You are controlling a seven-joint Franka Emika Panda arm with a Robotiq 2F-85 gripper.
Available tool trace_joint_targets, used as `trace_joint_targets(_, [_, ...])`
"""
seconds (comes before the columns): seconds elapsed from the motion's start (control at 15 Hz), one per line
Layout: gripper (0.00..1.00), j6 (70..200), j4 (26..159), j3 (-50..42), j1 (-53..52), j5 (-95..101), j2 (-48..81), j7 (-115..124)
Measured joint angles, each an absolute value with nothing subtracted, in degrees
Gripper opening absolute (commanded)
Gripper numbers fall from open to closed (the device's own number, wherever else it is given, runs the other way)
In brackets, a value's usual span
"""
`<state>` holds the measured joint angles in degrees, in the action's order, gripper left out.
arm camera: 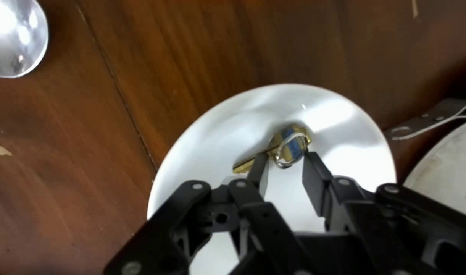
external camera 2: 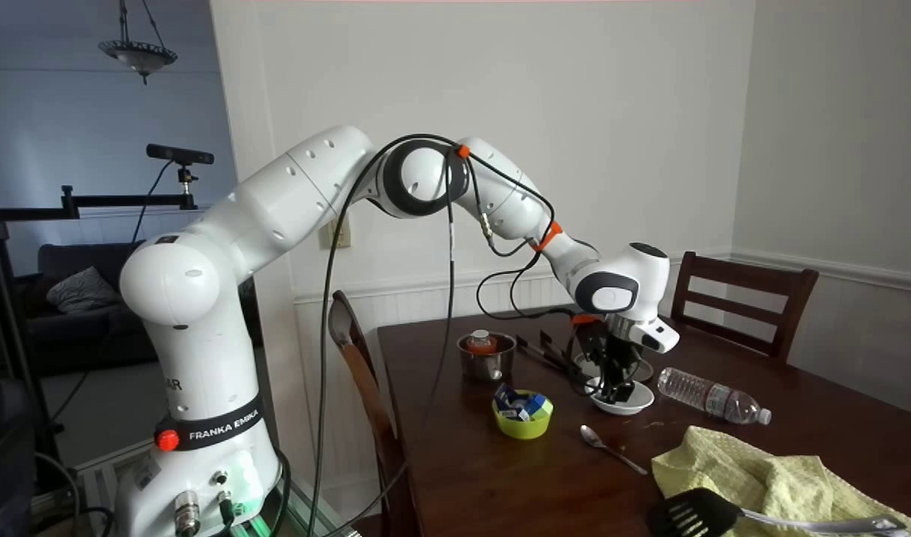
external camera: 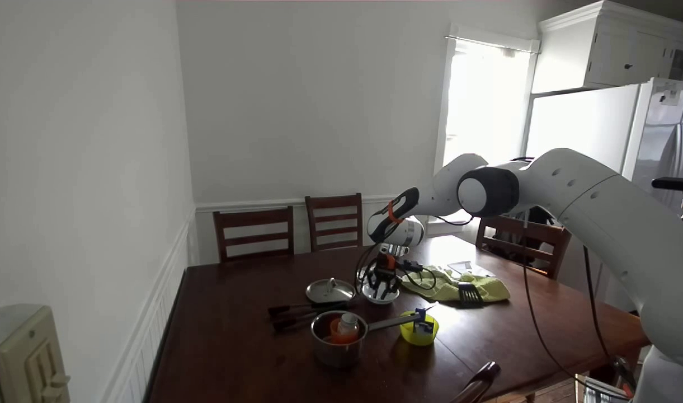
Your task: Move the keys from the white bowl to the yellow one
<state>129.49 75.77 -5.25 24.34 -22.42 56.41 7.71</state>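
In the wrist view, the keys [arm camera: 292,147], brass-coloured and marked with blue, lay inside the white bowl [arm camera: 202,152], with a metal ring [arm camera: 284,166] on them. The jaws reached down over the bowl, their tips apart and the ring in the gap between them. One tip overlapped the brass part in the picture, though whether it touched could not be told. The round end of a spoon [arm camera: 15,42] lay on the wooden surface [arm camera: 103,152] at the upper left.

In an exterior view, the white arm [external camera: 604,190] extended over the surface, with the jaws pointing down at the white bowl. Just beside that bowl lay a pot lid [external camera: 319,291], knob upward. Nearer the camera stood a saucepan [external camera: 335,352] with a white-capped bottle [external camera: 348,322] in it, its handle aimed at the yellow bowl [external camera: 419,338].

In both exterior views, blue packets [external camera 2: 533,405] showed in the yellow bowl. In an exterior view, a clear plastic bottle [external camera 2: 712,397] lay on its side near the white bowl. The spoon lay between the yellow bowl and a crumpled yellow-green cloth [external camera 2: 768,477], and a black-headed spatula [external camera 2: 716,503] had its handle across the cloth.
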Motion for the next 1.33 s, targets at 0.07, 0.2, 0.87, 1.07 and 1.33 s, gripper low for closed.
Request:
trace_joint_targets(0.07, [0.00,129.1,75.6,-5.2,24.4,-22.4,56.4,7.7])
trace_joint_targets(0.2, [0.00,127.9,75.1,-5.3,24.4,-22.4,56.4,7.7])
trace_joint_targets(0.87, [0.01,125.8,75.8,-7.2,24.6,-22.4,52.9,6.4])
trace_joint_targets(1.07, [0.01,125.9,81.0,-7.7,24.7,-22.3,46.8,0.7])
trace_joint_targets(1.33, [0.01,124.0,91.5,-6.9,24.7,-21.8,37.1,-11.7])
